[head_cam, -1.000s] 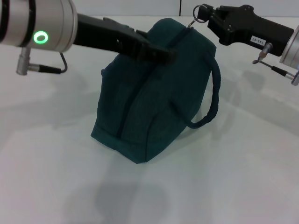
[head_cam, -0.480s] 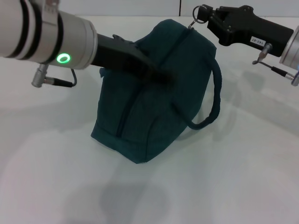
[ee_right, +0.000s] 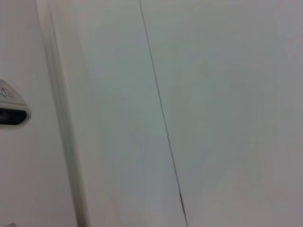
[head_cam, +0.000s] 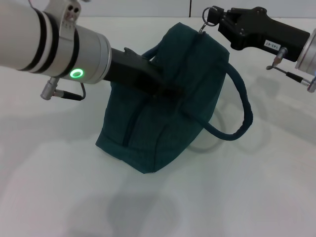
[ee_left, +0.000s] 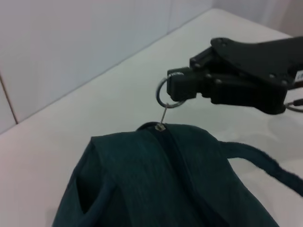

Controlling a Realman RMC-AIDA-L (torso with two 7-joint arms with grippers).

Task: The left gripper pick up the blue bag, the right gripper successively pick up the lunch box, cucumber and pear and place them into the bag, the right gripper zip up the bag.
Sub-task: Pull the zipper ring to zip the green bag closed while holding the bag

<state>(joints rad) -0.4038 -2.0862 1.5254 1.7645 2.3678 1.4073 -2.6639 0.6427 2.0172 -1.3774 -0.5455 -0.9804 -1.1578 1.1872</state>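
Dark teal fabric fills the middle of the white bench (head_cam: 59,187): the blue bag (head_cam: 148,133) stands upright with its zip line running up to the top ridge. Since a second ago the left arm has come down and turned its wrist a little, and the loose carry handle (head_cam: 237,123) has swung outward to the right and lower. The right pincer (head_cam: 211,17) has not shifted. To my eye this is the closing stage: the zip looks drawn fully to its end, with no lunch box, cucumber or pear outside the bag.

The left pincer (head_cam: 170,91) reaches in from the left, its dark fingers pressed against the bag's upper side; whether they clamp fabric I cannot tell. The right pincer comes in from the upper right, closed on the metal pull ring (ee_left: 166,92), which hangs just above the bag's top end.
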